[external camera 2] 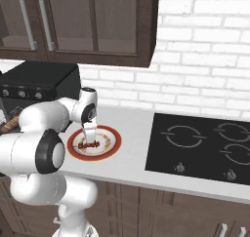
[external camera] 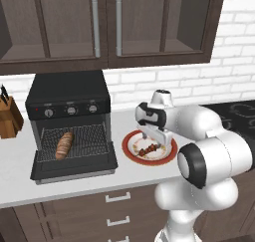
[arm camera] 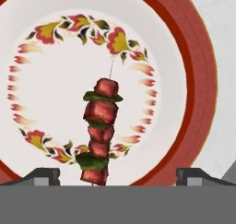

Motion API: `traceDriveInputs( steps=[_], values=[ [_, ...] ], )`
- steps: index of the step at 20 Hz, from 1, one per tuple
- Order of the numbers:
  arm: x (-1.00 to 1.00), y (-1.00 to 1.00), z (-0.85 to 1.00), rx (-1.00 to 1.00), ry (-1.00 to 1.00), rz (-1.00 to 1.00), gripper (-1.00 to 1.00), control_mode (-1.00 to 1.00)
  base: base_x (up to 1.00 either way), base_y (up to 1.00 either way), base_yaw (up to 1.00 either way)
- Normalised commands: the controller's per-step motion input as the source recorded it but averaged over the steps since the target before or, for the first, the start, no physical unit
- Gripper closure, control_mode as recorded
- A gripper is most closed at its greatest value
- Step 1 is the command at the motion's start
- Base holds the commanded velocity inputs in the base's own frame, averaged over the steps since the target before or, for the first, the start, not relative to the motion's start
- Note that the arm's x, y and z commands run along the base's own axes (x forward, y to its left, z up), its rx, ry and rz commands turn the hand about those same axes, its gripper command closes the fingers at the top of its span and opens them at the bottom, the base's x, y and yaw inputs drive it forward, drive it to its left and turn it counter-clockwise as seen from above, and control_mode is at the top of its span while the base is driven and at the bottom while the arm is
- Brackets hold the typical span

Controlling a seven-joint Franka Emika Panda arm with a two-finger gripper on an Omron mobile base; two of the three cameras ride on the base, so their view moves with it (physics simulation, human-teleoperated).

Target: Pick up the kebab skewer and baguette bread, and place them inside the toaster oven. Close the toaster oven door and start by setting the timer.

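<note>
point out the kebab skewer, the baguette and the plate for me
kebab skewer (arm camera: 100, 128), hand view, on a red chunk near its middle
baguette (external camera: 63, 145), left base view, mid-crust, on the oven rack
plate (external camera 2: 111, 144), right base view, on its red rim

Gripper (external camera 2: 91, 139) over kebab skewer (external camera 2: 90, 144) on plate (external camera 2: 111, 142), prob. not touching
</note>
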Motion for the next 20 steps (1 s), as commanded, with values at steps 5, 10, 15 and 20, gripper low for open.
traceDriveInputs(
  steps=[5,10,15,20],
  values=[
    [-0.11,0.04,-0.28,0.00,0.00,-0.02,-1.00,-1.00,0.00,0.00,0.00],
    [0.12,0.00,-0.19,0.00,0.00,-0.01,-1.00,-1.00,0.00,0.00,0.00],
    [0.16,0.01,-0.21,0.00,0.00,0.00,-1.00,-1.00,0.00,0.00,0.00],
    [0.04,0.04,-0.27,0.00,0.00,0.00,-1.00,-1.00,0.00,0.00,0.00]
  ],
)
